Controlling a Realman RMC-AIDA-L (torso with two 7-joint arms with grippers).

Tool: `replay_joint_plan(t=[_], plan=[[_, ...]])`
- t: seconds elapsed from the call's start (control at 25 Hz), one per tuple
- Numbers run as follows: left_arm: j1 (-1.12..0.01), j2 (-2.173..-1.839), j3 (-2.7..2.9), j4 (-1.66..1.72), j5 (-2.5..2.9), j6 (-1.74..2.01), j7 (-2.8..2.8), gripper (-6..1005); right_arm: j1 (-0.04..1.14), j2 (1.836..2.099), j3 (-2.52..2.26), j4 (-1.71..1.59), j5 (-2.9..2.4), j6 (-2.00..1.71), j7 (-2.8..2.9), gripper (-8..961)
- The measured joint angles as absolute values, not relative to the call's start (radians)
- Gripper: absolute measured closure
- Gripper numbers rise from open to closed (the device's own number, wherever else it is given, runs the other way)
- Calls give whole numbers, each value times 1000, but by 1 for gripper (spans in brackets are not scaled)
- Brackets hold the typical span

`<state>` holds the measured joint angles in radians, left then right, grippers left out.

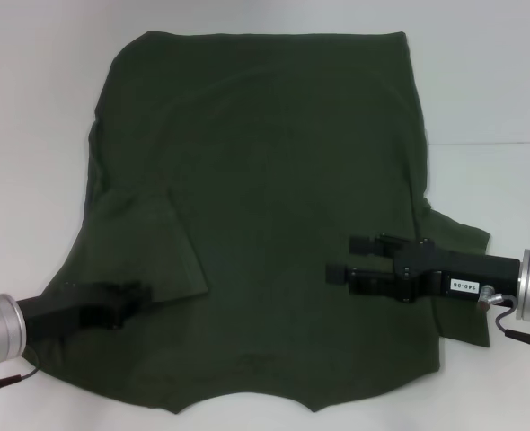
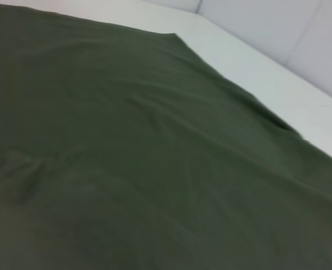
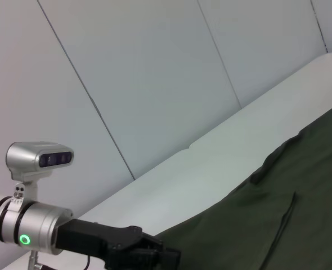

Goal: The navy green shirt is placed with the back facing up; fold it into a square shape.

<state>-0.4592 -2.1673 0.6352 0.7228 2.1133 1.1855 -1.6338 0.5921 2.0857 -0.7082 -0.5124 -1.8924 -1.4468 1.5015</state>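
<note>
the navy green shirt [image 1: 274, 224] lies spread across the white table [image 1: 490, 81] and fills most of the head view, its straight hem toward the top of the frame and its curved collar edge at the bottom centre. its left sleeve [image 1: 162, 247] already lies folded inward as a flap at centre left, while the right sleeve [image 1: 458, 242] juts out flat at the right, which suggests that side is not yet folded in. the left gripper [image 1: 139, 298] reaches in low from the lower left edge of the frame, its dark body lying over the cloth just below the folded flap; whether its fingers are apart or pinching fabric cannot be told, since they merge with the dark cloth. the left wrist view shows only the shirt's broad back running to a far corner [image 2: 174, 36] against the table, so that arm sits close over the fabric. the right gripper [image 1: 346, 259] comes in roughly level from the right edge, its forearm crossing the right sleeve and its two fingers [image 1: 366, 243] pointing toward the centre of the frame, parted, with nothing between them, above the shirt body. that pose probably suits either letting go of a fold or lining up for the next grasp. the right wrist view looks across at the left arm and the shirt's edge.
</note>
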Motion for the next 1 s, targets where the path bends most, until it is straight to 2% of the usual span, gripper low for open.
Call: replay_joint_plan(t=[0.32,0.52,0.72,0.92,1.0], plan=[[-470,-2164,633,743,2060,1336,-1625,770,592,2072,-694,-519,-1888,-1447,1571,118],[-492,-2163,640,719,1992,1475,-1517,632,583,2041,-696,-562,-1902,-1446,1835,125],[-513,-2165,643,652,1959,1539,-1342,367,541,2018,-657,-590,-1905,-1413,2034,132],[-522,-2169,644,598,1952,1554,-1209,173,493,2002,-654,-606,-1908,-1355,2149,139],[-523,-2169,644,585,1947,1549,-1180,172,479,1995,-653,-607,-1918,-1333,2188,142]])
